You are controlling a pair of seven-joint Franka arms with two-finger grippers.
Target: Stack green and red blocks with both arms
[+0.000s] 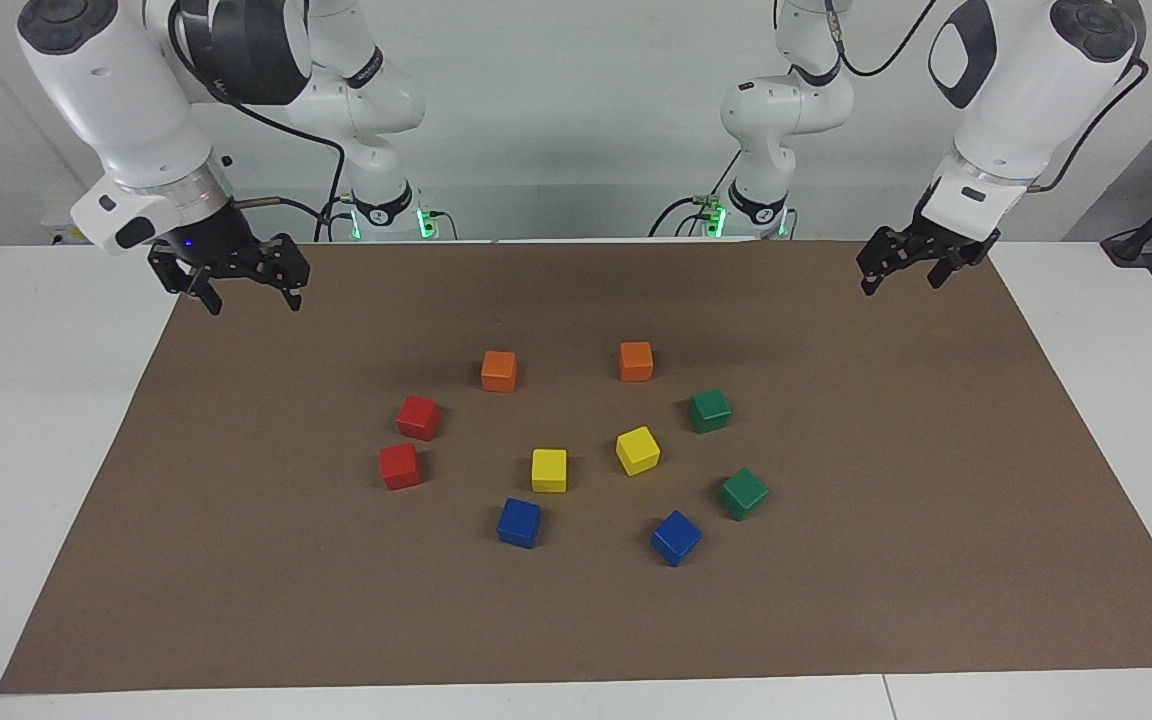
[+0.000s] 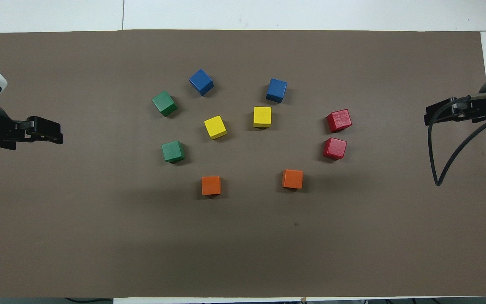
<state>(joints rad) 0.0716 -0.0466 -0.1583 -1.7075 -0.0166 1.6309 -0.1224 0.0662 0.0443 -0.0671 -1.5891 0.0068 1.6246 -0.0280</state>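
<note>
Ten small blocks lie scattered mid-mat, none stacked: taking the two yellow blocks at the centre as the landmark, the two red blocks sit close together toward the right arm's end and the two green blocks sit apart toward the left arm's end. Both arms wait, the right gripper and left gripper each hanging spread and empty over a mat edge, well apart from the yellow blocks.

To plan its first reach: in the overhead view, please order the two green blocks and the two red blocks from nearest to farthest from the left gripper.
From the left gripper:
1-2. Two green blocks, toward its end; too close to call.
3-4. Two red blocks, toward the right arm's end; too close to call.
</note>
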